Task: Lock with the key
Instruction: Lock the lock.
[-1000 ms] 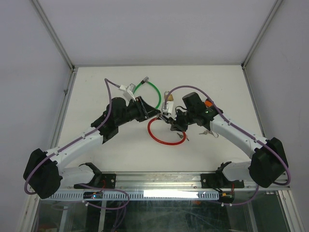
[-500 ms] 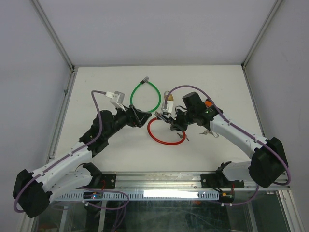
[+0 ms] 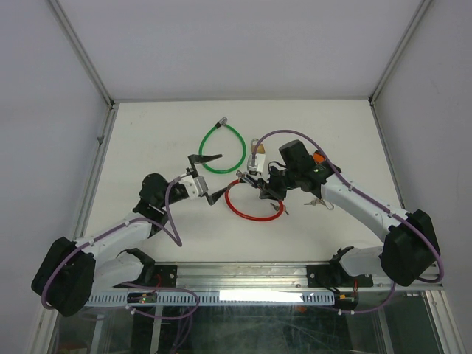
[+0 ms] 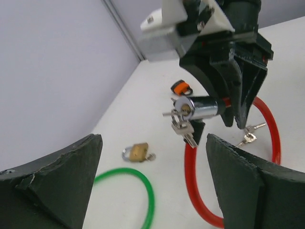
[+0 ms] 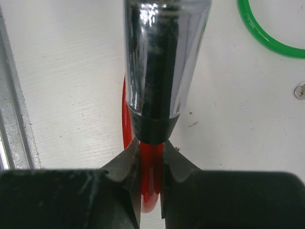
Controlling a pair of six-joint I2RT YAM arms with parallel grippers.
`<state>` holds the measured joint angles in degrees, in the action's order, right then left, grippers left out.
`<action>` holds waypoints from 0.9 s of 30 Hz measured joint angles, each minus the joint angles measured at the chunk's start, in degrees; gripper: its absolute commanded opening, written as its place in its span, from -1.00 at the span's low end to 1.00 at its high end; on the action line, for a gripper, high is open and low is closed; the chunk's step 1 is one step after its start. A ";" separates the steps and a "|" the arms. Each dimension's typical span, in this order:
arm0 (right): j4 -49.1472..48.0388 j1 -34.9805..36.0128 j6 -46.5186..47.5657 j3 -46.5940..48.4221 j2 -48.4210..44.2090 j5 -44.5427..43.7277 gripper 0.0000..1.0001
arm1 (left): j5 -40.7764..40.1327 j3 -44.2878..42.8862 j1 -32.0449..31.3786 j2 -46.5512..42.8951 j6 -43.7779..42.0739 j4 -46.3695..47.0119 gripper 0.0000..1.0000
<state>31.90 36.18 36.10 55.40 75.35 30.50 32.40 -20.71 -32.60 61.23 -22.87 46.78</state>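
Right of the wide-open left claw (image 3: pixel 214 178) (empty), key (image 4: pixel 183 125) pokes leftward from cable lock (image 4: pixel 204 108) clamped in right claw (image 5: pixel 147 160).

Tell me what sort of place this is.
Probably a robotics lab test cell: a white table boxed in by plain panels on metal rails, a left arm and right arm bolted at its near edge, and practice props, a red cable lock and green cable loop.
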 measured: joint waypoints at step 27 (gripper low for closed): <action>0.02 0.00 0.07 0.00 0.00 0.46 -1.00 | 16.15 -13.46 1.97 7.98 -11.08 -13.64 -0.16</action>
<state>31.92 36.18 36.16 55.40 75.35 30.96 48.56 -34.17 -30.63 69.21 -33.95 33.15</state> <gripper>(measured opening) 0.166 0.471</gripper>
